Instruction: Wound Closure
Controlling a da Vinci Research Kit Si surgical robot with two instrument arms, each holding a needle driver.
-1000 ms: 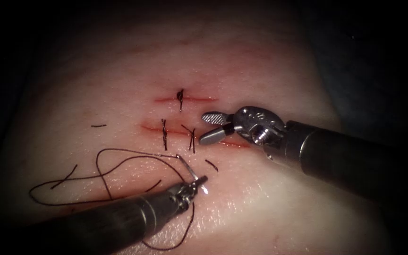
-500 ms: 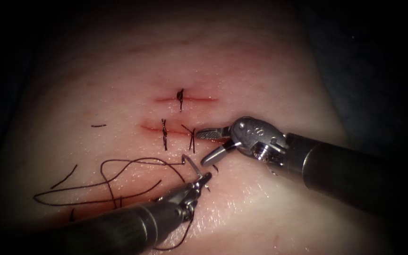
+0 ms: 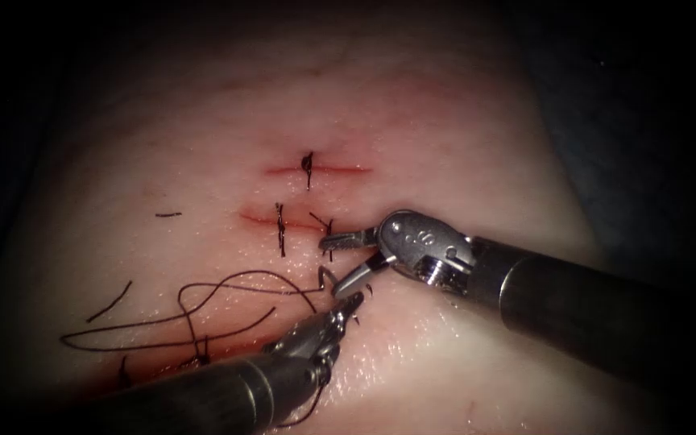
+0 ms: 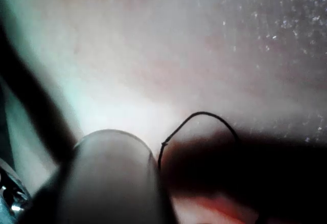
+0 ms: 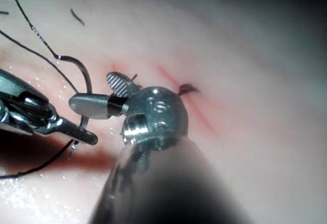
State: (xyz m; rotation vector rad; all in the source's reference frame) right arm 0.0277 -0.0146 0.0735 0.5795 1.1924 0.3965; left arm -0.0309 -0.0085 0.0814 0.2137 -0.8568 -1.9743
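Pale, glistening pork tissue [image 3: 461, 145]. Thin curved steel needle [image 3: 329, 278] clamped near its tip by shut left metal needle driver [image 3: 354, 301], clear of tissue; right steel needle driver [image 3: 341, 262] half open, empty, just beside needle.

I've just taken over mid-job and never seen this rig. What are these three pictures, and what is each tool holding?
Two thin robot arms are practising stitches on pork belly, the tissue. One picture looks down from an endoscope; the other two come from cameras riding near each arm's wrist. The left tool enters from below, jaws shut on the curved needle near its tip; the needle is out of the tissue, below the cut. The right tool holds nothing, jaws open beside the needle. Dark thread lies looped left of the tools, with finished stitches above.
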